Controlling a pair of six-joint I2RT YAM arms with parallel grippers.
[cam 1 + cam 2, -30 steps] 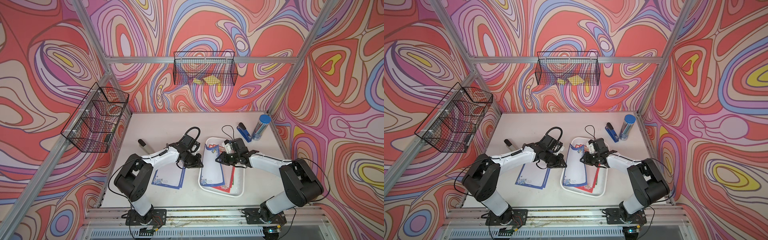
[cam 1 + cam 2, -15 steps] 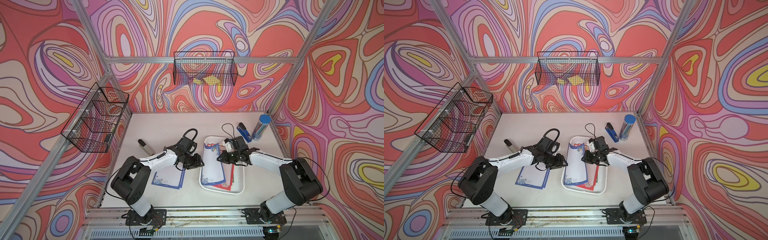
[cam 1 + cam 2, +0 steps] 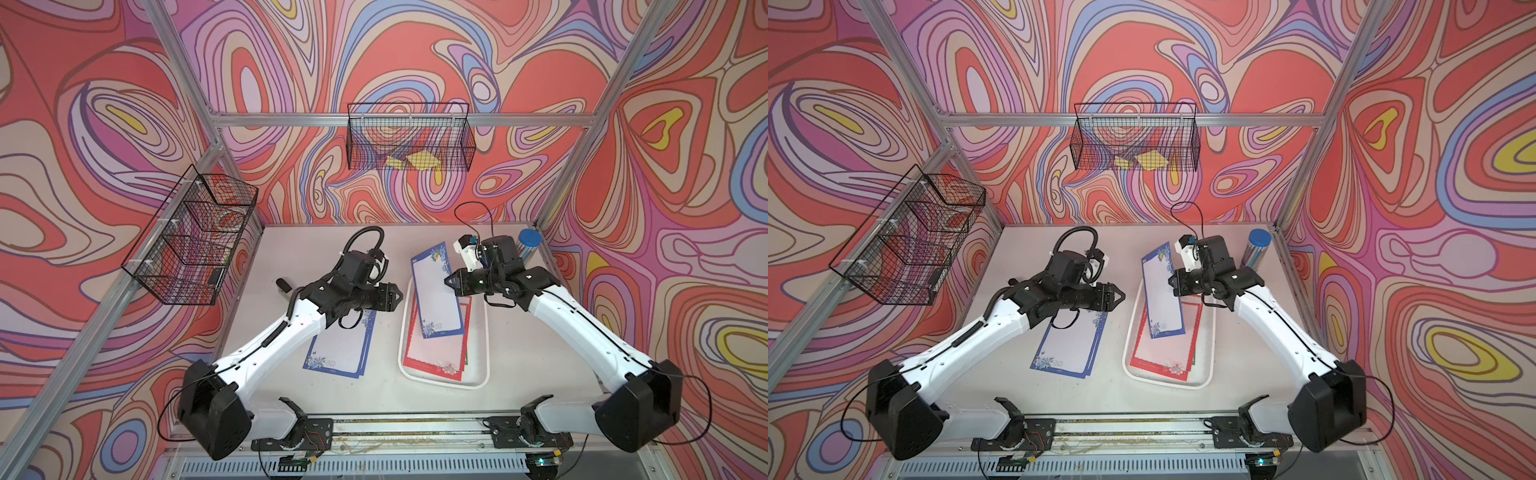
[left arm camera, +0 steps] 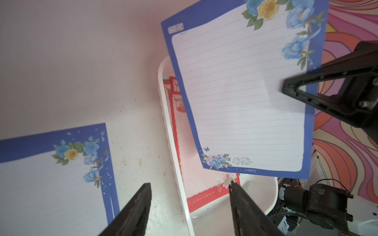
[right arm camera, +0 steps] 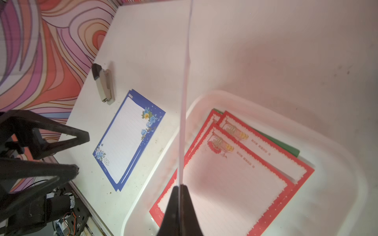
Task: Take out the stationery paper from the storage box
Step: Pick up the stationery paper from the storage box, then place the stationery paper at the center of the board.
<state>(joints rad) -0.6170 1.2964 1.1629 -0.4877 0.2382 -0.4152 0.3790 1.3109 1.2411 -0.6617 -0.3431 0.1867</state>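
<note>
The right gripper [image 3: 449, 283] is clamped on one long edge of a blue-bordered sheet [image 3: 436, 299] of stationery paper, its jaws pressed flat together on the paper. The wrist view shows the paper edge-on between them. The sheet hangs slanted above the storage box [image 3: 477, 332], and in both top views its flowered far end reaches past the box's far rim. Whether its near end touches the pile below cannot be told. In the box lie red-bordered sheets [image 3: 434, 357], fanned slightly, with a green sheet [image 5: 286, 147] showing beneath them. Across the box's rim, the left gripper [image 3: 399, 296] hovers with its jaws apart and empty. In its wrist view the fingertips [image 4: 143, 196] straddle the bare strip of table [image 3: 307, 245] and the box's near wall. Just beside that gripper, two blue-bordered sheets [image 3: 338, 349] lie flat on the table outside the box, almost squarely stacked. Farther out, a stapler [image 5: 104, 83] lies near them, and a blue-capped tube [image 3: 528, 245] stands in the far corner behind the right arm.
</note>
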